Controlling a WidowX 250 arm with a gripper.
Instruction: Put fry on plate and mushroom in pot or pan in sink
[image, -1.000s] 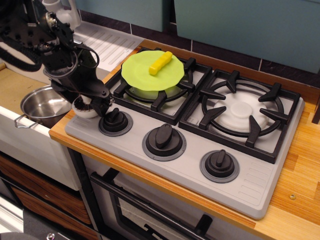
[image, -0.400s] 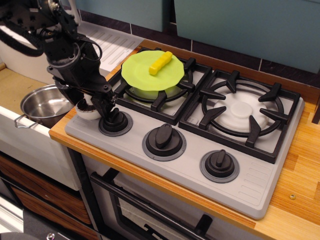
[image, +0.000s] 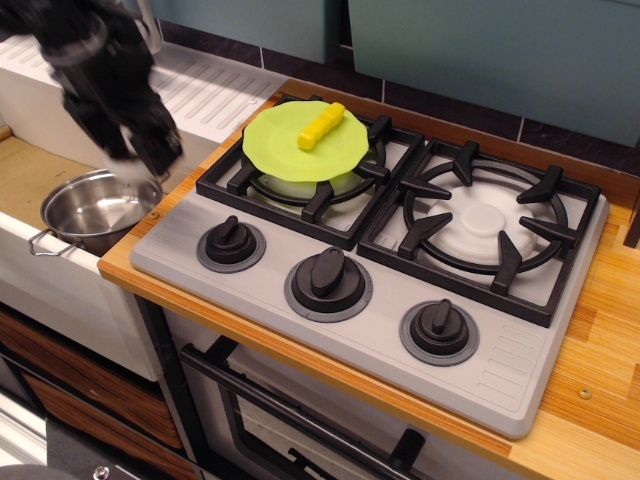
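The yellow fry (image: 321, 125) lies on the lime-green plate (image: 278, 152), which rests on the back-left burner. The steel pot (image: 92, 212) stands in the sink (image: 28, 172) at the left and looks empty. My gripper (image: 142, 160) is motion-blurred, raised over the edge between the stove and the sink, just above the pot's right rim. A pale blurred shape between its fingers looks like the white mushroom (image: 126, 166), which is off the stove corner. The jaws look shut around it.
Three black knobs (image: 327, 272) line the front of the grey stove top. The right burner grate (image: 486, 226) is bare. A ribbed white drainboard (image: 215, 88) lies behind the sink. The wooden counter (image: 610, 330) runs along the right.
The gripper rose from the stove's front-left corner and moved left and back toward the pot. The mushroom left the stove corner with it.
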